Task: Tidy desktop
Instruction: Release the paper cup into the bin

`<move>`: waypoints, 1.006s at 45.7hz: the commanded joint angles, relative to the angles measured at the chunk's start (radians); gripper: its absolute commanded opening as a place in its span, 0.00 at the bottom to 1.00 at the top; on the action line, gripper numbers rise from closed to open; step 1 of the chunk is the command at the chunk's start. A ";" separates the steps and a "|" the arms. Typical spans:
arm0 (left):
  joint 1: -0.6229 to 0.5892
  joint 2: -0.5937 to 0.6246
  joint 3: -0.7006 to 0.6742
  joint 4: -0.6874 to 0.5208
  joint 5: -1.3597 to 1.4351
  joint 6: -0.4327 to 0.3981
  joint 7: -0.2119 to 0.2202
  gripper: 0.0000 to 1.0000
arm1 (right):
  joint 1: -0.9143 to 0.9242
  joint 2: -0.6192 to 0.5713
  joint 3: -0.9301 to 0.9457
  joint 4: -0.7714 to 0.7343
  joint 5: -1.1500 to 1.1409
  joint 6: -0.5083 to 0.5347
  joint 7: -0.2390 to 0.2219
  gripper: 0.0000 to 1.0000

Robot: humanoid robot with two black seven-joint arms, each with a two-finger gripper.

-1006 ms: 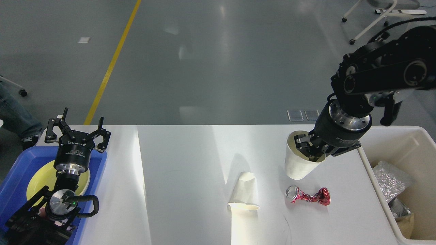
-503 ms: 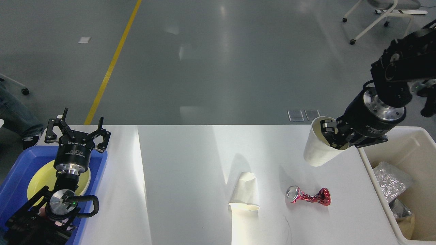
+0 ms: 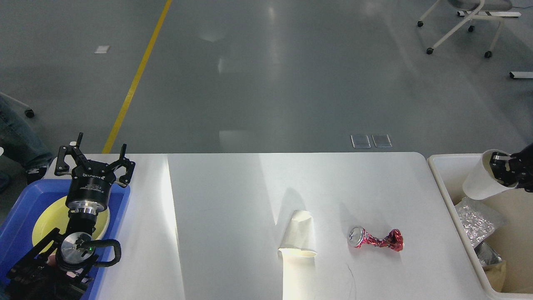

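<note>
The desktop (image 3: 233, 187) looks smooth, white and faintly glossy. The cup (image 3: 299, 236) lying on it seems matt paper, as does the cup (image 3: 479, 183) over the cream plastic bin (image 3: 441, 179). The crushed can (image 3: 376, 239) is shiny red metal. The bag (image 3: 474, 221) appears crinkled foil, though small.

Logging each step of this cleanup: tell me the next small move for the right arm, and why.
Probably open the right tool to drop the paper cup. The cup, pinched at its rim, hangs above the cream bin, which already holds a silver foil bag. A second cup and a crushed red can still lie on the desktop.
</note>
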 commanded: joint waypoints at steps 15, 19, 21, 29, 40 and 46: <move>0.000 0.000 0.000 0.000 0.000 0.000 0.000 0.97 | -0.716 0.002 0.399 -0.538 0.008 -0.227 -0.012 0.00; 0.000 0.000 0.000 0.000 0.000 0.000 0.000 0.97 | -0.833 0.027 0.493 -0.582 0.011 -0.399 -0.013 0.00; 0.000 0.000 0.000 0.000 0.000 0.000 0.000 0.97 | -0.905 0.034 0.545 -0.598 0.011 -0.497 -0.013 0.00; 0.000 0.000 0.000 0.000 0.000 0.000 0.000 0.97 | -1.112 0.163 0.706 -0.758 0.008 -0.657 -0.017 0.00; -0.002 0.000 0.000 0.000 0.000 0.000 0.002 0.97 | -1.213 0.272 0.798 -0.912 0.011 -0.672 -0.020 0.00; 0.000 0.000 0.000 0.000 0.000 0.000 0.000 0.97 | -1.215 0.287 0.812 -0.915 0.010 -0.674 -0.041 0.00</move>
